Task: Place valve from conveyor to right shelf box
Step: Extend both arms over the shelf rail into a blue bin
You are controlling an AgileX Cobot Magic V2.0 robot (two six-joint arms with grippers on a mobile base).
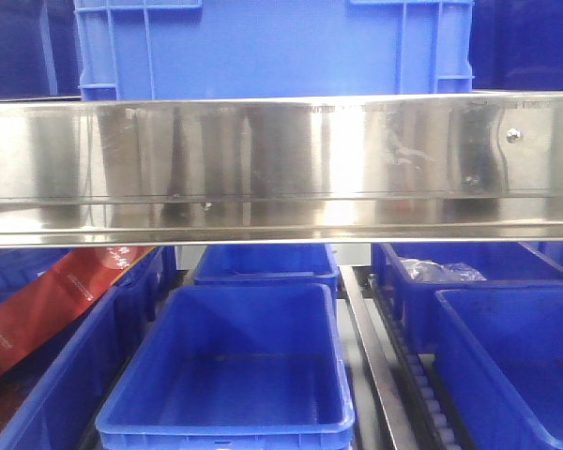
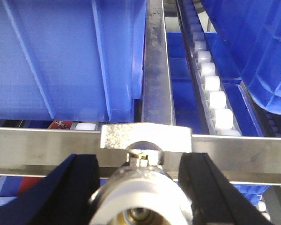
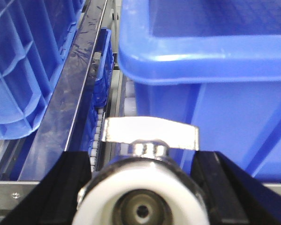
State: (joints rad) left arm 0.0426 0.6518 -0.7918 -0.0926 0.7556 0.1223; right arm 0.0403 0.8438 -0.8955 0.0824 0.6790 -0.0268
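Note:
Each wrist view shows a metal valve with a white ring round its bore and a flat silver handle on top. My left gripper [image 2: 139,190] is shut on one valve [image 2: 140,197], its black fingers [image 2: 72,192] pressed to both sides. It hangs in front of a steel shelf rail [image 2: 47,150]. My right gripper [image 3: 143,190] is shut on the other valve [image 3: 143,199], just before the wall of a blue shelf box [image 3: 210,65]. The conveyor is out of view. Neither gripper shows in the front view.
A wide steel shelf beam [image 1: 281,159] crosses the front view. Below it stand blue boxes: an empty one in the middle [image 1: 230,375], two at the right [image 1: 516,366], one with a red packet [image 1: 47,305] at the left. White rollers [image 2: 215,101] line the shelf tracks.

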